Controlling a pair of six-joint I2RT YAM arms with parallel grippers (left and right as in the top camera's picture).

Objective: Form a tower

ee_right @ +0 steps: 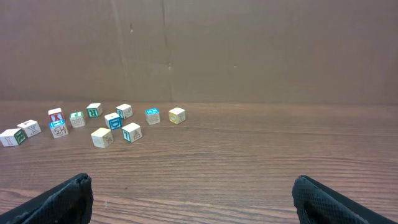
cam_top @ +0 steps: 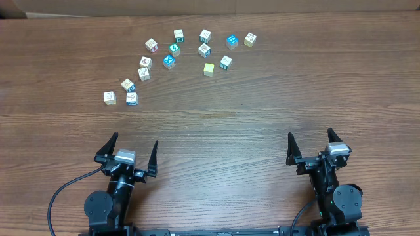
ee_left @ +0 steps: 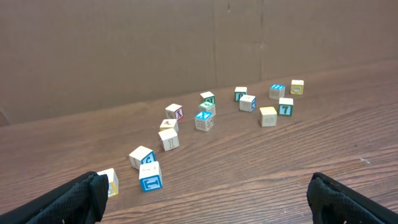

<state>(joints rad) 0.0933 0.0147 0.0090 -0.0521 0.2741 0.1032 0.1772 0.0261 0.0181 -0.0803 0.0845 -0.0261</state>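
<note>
No tower is in view. Several small wooden picture cubes lie singly in a loose arc on the far half of the table, among them a pale yellow cube point(cam_top: 209, 68), a blue-topped cube point(cam_top: 231, 41) and a white cube point(cam_top: 109, 97) at the arc's left end. My left gripper point(cam_top: 134, 141) rests near the front left edge, open and empty. In its wrist view the nearest blue-faced cube point(ee_left: 150, 176) lies just beyond the left gripper point(ee_left: 205, 186). My right gripper point(cam_top: 310, 133) sits at the front right, open and empty, and in its wrist view the cubes lie far ahead to the left of the right gripper point(ee_right: 191, 183).
The wooden table point(cam_top: 262, 111) is bare between the cubes and the grippers. A brown cardboard wall point(ee_right: 249, 50) stands along the far edge. Black cables point(cam_top: 62, 193) run from the arm bases at the front.
</note>
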